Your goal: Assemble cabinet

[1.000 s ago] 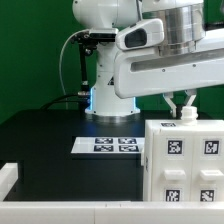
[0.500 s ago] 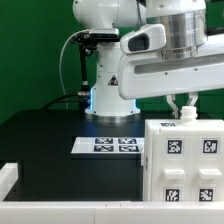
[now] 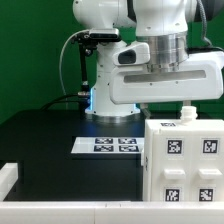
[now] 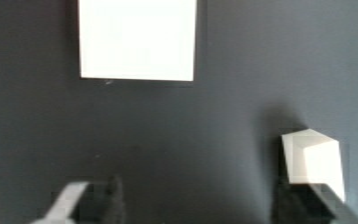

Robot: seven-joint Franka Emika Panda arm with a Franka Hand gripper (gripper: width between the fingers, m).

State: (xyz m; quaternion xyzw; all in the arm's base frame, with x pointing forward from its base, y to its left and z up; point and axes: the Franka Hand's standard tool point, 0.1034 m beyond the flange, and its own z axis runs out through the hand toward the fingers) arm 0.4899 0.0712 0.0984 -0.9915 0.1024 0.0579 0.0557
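The cabinet (image 3: pixel 185 162) is a white box with black-and-white tags on its front, standing at the exterior view's right front. A small white peg (image 3: pixel 185 113) sticks up from its top. The arm's hand (image 3: pixel 165 75) hangs above and to the left of the cabinet, and its fingers hardly show there. In the wrist view my gripper (image 4: pixel 194 200) is open and empty over the black table, jaws wide apart. A white piece (image 4: pixel 311 155) shows just beyond one finger; I cannot tell what it is.
The marker board (image 3: pixel 108 145) lies flat on the black table left of the cabinet. A plain white rectangle (image 4: pixel 140 40) lies ahead in the wrist view. A white part (image 3: pixel 8 178) sits at the front left, and a white strip (image 3: pixel 80 212) runs along the front edge.
The hand has swung to the exterior view's left, away from above the peg on the cabinet top, and has turned. The cabinet and marker board have not moved.
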